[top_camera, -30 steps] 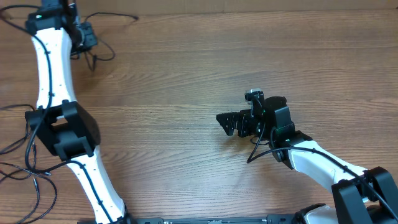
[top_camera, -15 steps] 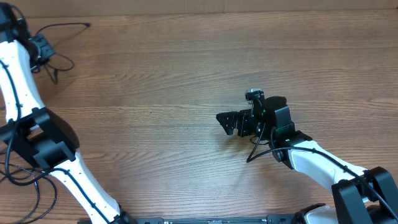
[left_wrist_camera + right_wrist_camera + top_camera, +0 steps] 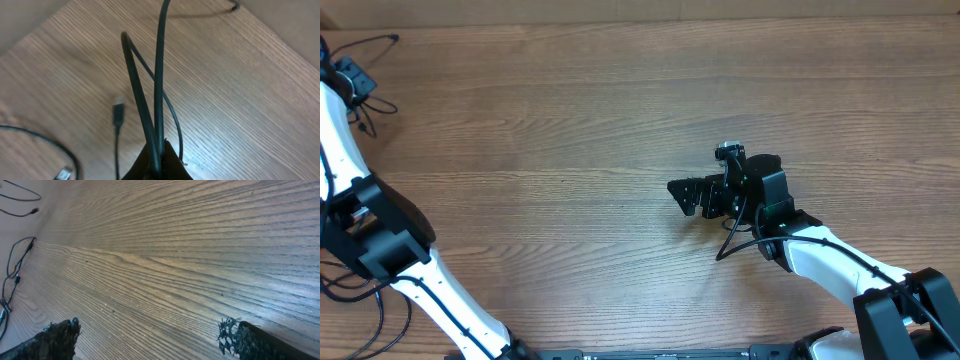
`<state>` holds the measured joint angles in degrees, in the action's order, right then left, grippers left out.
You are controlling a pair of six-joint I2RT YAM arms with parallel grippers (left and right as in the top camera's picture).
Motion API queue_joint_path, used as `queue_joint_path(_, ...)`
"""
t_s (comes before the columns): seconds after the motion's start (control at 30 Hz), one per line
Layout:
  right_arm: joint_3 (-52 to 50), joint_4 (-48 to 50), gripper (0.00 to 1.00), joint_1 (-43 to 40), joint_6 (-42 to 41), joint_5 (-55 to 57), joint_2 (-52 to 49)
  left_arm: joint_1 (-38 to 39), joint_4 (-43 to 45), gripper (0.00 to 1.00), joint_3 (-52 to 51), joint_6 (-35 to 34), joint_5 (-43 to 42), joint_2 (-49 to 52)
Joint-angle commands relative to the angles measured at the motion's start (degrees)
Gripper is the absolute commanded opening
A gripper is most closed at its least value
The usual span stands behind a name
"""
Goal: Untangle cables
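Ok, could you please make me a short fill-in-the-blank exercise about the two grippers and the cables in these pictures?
1. The left gripper is ____ on the thin black cables.
2. The right gripper is open and holds ____.
3. A small plug end hangs above the ____ table, beside the held cables.

Missing words: shut; nothing; wooden.

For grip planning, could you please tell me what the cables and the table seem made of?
The cables: likely rubber or plastic sheath, smooth black, faintly glossy, bending in loops. One plug tip looks metallic silver. The table: wood or wood-look laminate, matte, with fine straight grain lines.
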<state>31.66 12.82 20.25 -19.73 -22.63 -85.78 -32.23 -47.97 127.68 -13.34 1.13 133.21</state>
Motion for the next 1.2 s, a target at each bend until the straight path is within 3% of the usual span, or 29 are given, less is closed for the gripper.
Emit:
queue_joint_path(0.0,0.55,0.66,1.00,-0.07,-0.46,0.07,-0.20,0.26,3.19,0.04,-5.07,0.42,-0.17,0.57)
queue_joint_path(0.27,0.55,0.63,1.00,-0.07,-0.46,0.09,-0.20,0.20,13.40,0.05,-16.15,-0.04,-0.50,0.57)
queue_joint_path(0.47,0.55,0.90,1.00,-0.07,-0.46,0.09,-0.20,-0.13,15.67,0.05,-19.82,-6.56,0.44,0.57)
queue_joint_path(0.5,0.55,0.96,1.00,-0.07,-0.46,0.09,-0.20,-0.15,15.63,0.11,-19.87,-7.78,1.05,0.57)
queue_joint_path(0.53,0.55,0.98,1.00,-0.07,-0.46,0.09,-0.20,-0.15,15.67,0.29,-19.87,-8.15,1.07,0.57)
queue_joint_path(0.57,0.55,0.98,1.00,-0.07,-0.46,0.09,-0.20,-0.15,15.67,0.63,-19.85,-8.11,0.98,0.57)
queue_joint_path(0.6,0.55,0.96,1.00,-0.07,-0.46,0.09,-0.20,-0.15,15.65,0.88,-19.87,-8.11,0.94,0.57)
queue_joint_path(0.63,0.55,0.98,1.00,-0.07,-0.46,0.09,-0.20,-0.15,15.47,1.00,-19.87,-8.11,0.72,0.57)
queue_joint_path(1.17,0.55,1.01,1.00,-0.07,-0.44,0.09,-0.20,-2.40,9.53,0.99,-19.82,-8.13,2.16,-5.03)
